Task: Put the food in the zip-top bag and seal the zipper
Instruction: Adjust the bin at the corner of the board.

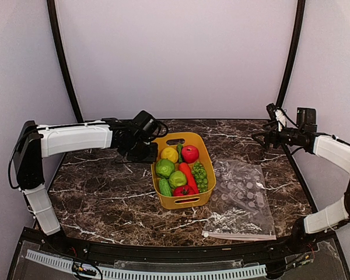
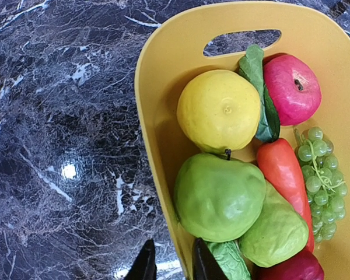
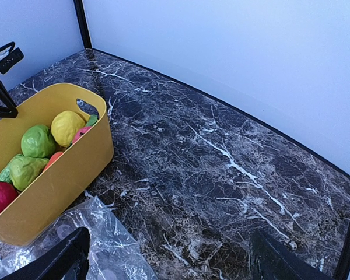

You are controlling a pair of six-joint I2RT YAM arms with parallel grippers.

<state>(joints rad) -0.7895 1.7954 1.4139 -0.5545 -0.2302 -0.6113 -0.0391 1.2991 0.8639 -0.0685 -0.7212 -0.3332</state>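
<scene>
The white-and-black left arm [image 1: 76,138] rises from its base at the near left, bends at the elbow and stretches its forearm level to the right, its black wrist tipped down over the far middle of the dark marbled counter [image 1: 105,192]. The left jaws stand at a narrow gap, dark fingertips [image 2: 144,265] close together; whether they pinch anything cannot be told. The white-and-black right arm [image 1: 332,150] rises from the near right, its wrist held high at the far right. The right jaws are spread wide, with nothing between their fingers [image 3: 70,259].
</scene>
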